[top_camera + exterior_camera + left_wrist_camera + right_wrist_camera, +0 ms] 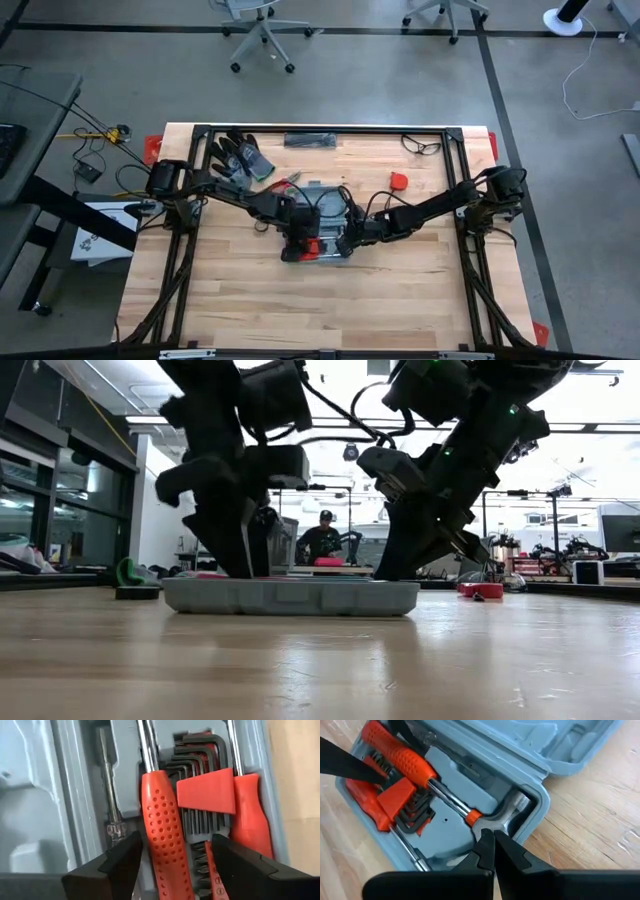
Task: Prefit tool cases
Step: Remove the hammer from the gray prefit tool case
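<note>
Left gripper (296,238), seen from above, hangs over the open tool case (322,226) just past table centre toward twelve o'clock, meeting the right gripper (345,236); best lifted straight up, clear of the tools. Level with the table, shows as a flat blue-grey tray lying on the wood. Left wrist: jaws spread wide either side of an orange dimpled handle (162,832), gripping nothing; right wrist: fingers shut and empty, tips at the hammer head (492,821).

Bright ceiling glare at twelve o'clock silhouettes the low view; the wrist views look evenly lit, perhaps slightly soft.
</note>
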